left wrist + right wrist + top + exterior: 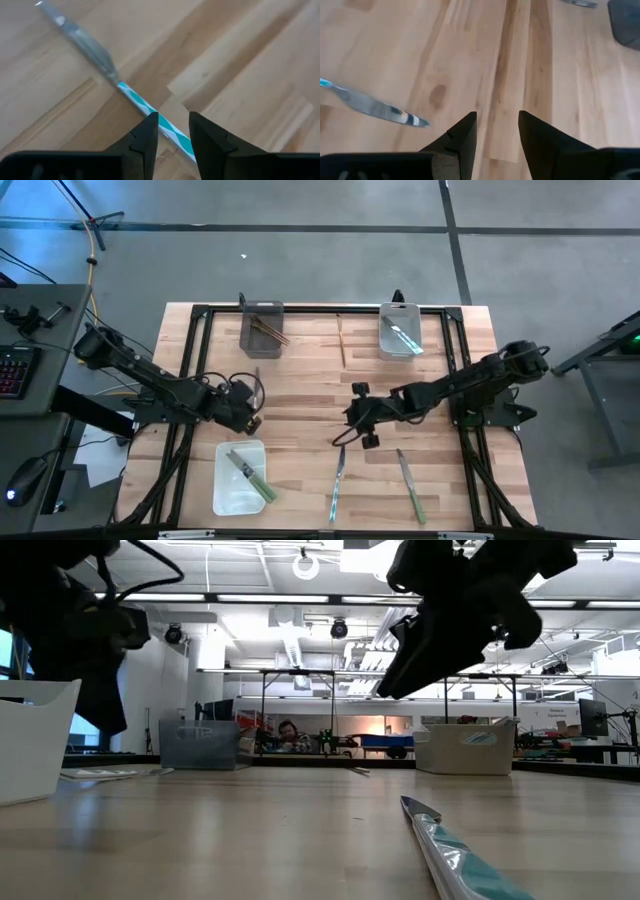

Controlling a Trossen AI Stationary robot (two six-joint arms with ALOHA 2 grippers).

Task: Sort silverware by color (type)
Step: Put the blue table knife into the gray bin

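Jaws parted on both arms, nothing clamped. Left gripper [172,132] straddles teal-handled knife [137,100] on tabletop [240,60], probably lining up a pick. Right gripper [497,132] hovers empty.

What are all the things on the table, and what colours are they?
table: one, light wood.
grey bin: one, top left in the overhead view.
brown sticks: a few, in the grey bin.
loose stick: one, brown, between the top bins.
clear bin: one, top right.
silvery utensil: at least one, in the clear bin.
white bin: one, bottom left.
green knife: one, in the white bin.
teal knife: one, bottom middle.
pale-green knife: one, bottom right.
striped knife: one, teal and white handle, below the left gripper.
left gripper: dark, open.
right gripper: dark, open, above bare wood.
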